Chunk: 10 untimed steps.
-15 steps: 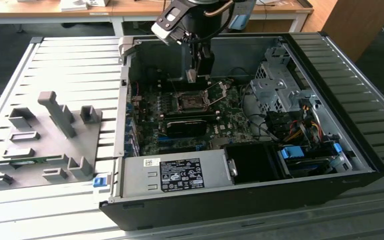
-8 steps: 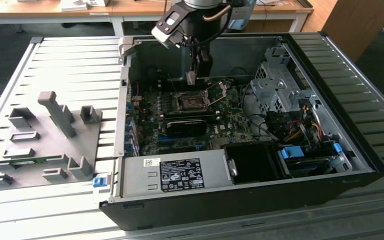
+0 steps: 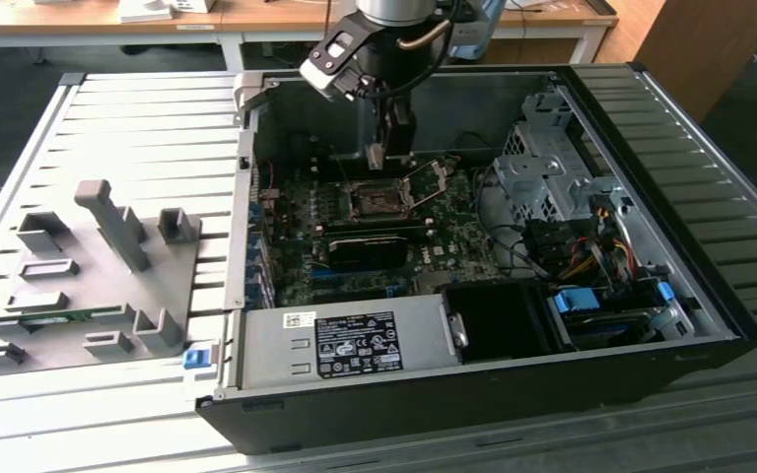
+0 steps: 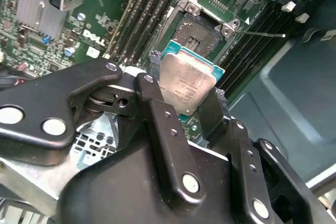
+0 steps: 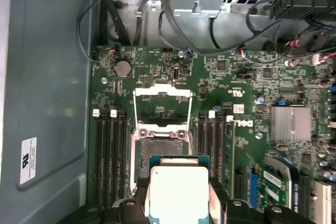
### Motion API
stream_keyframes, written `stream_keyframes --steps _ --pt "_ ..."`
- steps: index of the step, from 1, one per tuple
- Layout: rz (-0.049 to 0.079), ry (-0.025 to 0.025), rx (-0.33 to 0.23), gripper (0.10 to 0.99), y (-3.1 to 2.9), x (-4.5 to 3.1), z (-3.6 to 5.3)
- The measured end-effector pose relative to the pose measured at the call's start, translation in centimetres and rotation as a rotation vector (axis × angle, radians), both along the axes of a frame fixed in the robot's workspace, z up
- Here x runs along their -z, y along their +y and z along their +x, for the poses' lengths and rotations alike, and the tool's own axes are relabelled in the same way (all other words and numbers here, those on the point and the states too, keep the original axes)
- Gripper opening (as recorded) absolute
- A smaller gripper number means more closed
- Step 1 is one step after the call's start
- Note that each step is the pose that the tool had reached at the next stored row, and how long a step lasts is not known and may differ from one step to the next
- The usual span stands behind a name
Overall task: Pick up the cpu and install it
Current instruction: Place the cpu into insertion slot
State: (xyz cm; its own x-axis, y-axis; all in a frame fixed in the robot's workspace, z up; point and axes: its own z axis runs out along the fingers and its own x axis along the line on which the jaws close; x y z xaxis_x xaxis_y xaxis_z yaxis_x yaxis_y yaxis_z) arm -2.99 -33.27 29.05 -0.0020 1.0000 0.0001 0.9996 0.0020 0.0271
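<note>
Currently held: the cpu, silver top towards the camera in both wrist views, with a green edge showing around it.
Gripper: the gripper is clamped on the cpu, with a black finger against each of two opposite edges. In the exterior view the gripper hangs in the upper middle of the frame, inside the case.
Cpu position: in the air above the motherboard, near the socket and not seated in it. In the first wrist view the cpu overlaps one edge of the socket.
Socket: the socket lies open, with its metal load frame folded back. In the exterior view the socket is just below the gripper, centre frame.
Memory slots: dark slots run along both sides of the socket.
Case: the open computer case fills the centre and right of the exterior view, with the silver power supply at lower centre.
Tray: the grey tray with upright posts lies at the left of the frame, beside the case.
Table: the slatted metal table carries both the tray and the case.
</note>
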Motion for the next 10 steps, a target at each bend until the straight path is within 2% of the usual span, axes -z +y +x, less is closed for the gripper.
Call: stream_keyframes --steps 3,10 --pt "0.0 0.0 0.0 0.533 0.22 0.54 0.0" --pt "0.0 0.0 0.0 0.533 0.33 1.74 0.0"
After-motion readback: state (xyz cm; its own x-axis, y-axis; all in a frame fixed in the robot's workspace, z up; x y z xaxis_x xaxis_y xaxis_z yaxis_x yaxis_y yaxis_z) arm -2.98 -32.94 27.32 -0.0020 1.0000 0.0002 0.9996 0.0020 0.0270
